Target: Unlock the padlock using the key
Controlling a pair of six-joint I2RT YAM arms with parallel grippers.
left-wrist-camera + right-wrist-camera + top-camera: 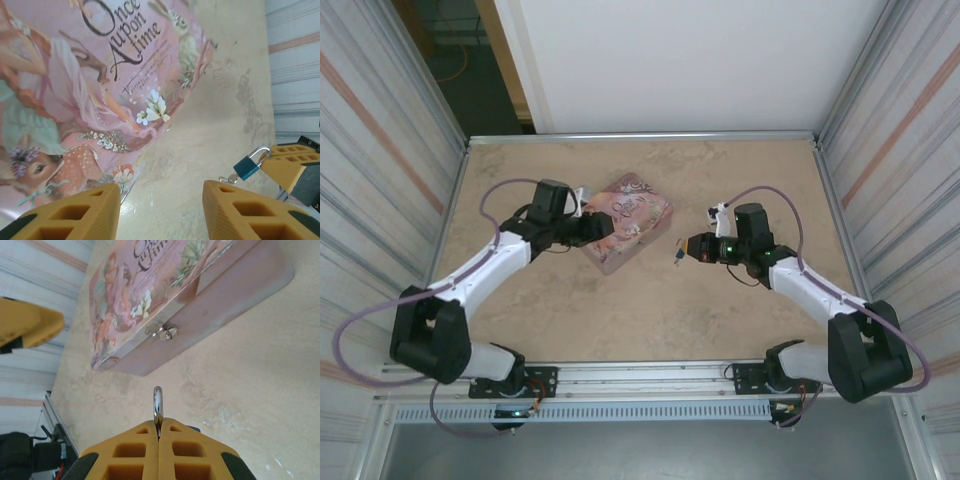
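1. The right gripper [158,422] is pinching the padlock [246,167] by its shackle, with the fingers pressed tight together on the metal. In the left wrist view the lock is sitting at the lower right, off to the right of the tin [75,75], and it's looking like it's hanging well above the table [215,115].
2. The left gripper [161,189] is sitting spread at the bottom of that frame by the tin's edge, gripping nothing.
3. Something small and silvery is dangling at the lock's lower left. It's probably the key or its ring, but it's too tiny to tell.
4. My take: the left one is needing to travel right over bare table, line up square on that dangling bit, and close slowly.
5. The right arm should be holding dead steady. That shackle pinch is looking thin, so a sideways tug is risking twisting the lock loose.
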